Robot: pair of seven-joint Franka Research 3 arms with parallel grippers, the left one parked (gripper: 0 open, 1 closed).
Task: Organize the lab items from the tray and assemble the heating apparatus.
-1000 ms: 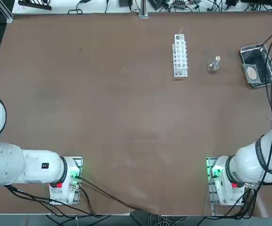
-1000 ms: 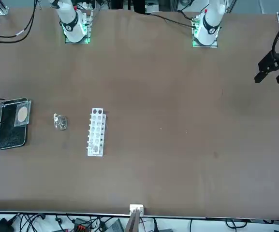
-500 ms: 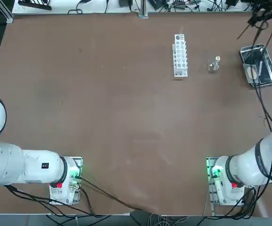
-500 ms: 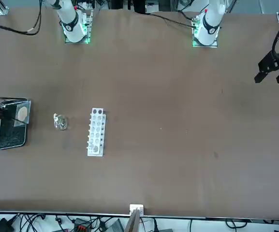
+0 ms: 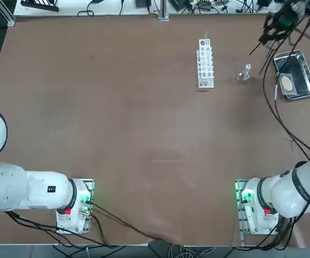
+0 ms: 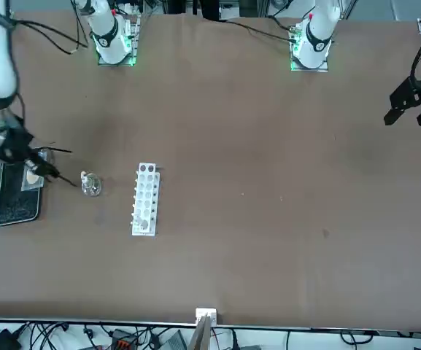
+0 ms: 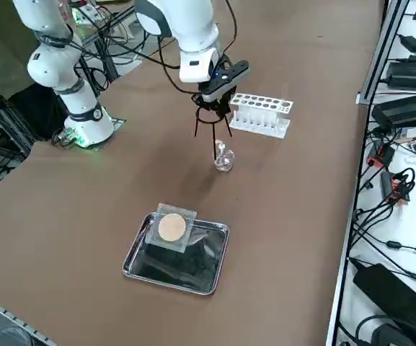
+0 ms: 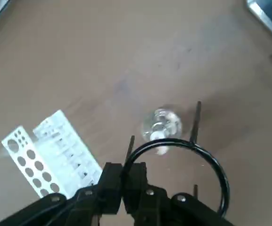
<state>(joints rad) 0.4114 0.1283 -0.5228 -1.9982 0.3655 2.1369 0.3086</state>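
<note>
Right claw (image 8: 130,181) clenched on wire tripod (image 8: 183,165), raised above glass burner (image 8: 162,125).

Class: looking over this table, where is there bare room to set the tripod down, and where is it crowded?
Bare: the wide brown stretch between the tube rack and the arm bases. Crowded: the strip of rack, glass burner and tray, where the right gripper, shut on the tripod, hangs above the burner.

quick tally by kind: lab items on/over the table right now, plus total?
Clear glass burner bottle: 1
Black wire ring tripod, held in the shut right gripper: 1
Square grey mesh pad with tan centre: 1
Shiny metal tray: 1
White many-holed tube rack: 1
Total: 5
</note>
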